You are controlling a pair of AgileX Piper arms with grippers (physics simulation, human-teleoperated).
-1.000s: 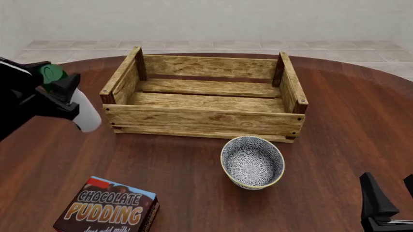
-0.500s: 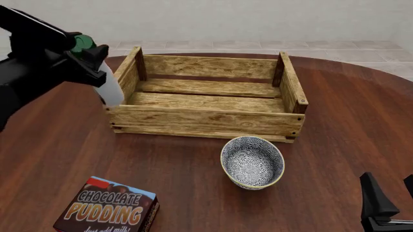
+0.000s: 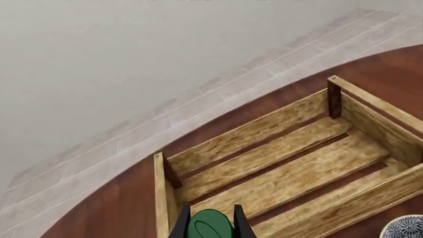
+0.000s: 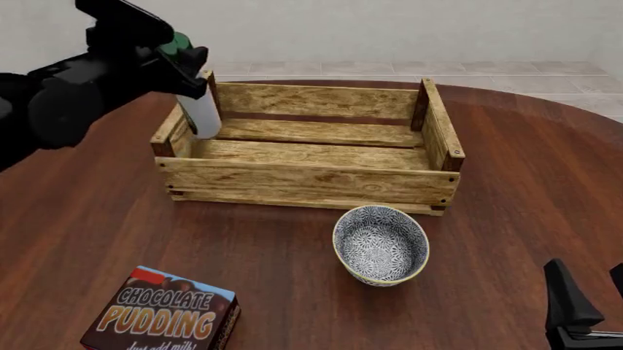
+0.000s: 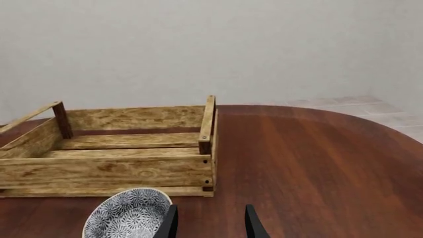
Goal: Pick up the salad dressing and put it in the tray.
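Up in the air, the left gripper point(image 4: 180, 62) pinches the dressing point(image 4: 200, 109) just under its green cap; the white bottle hangs tilted over the tray's point(image 4: 302, 184) left end. Low at the near right, the right gripper point(image 5: 210, 223) sits spread, holding nothing.

One salad dressing bottle point(image 4: 200, 109). One wooden tray point(image 4: 306, 186). One patterned bowl point(image 4: 380, 245). One chocolate pudding box point(image 4: 163, 312). Two grippers: left gripper point(image 4: 185, 69), right gripper point(image 4: 591, 302). One tabletop point(image 4: 526, 211).
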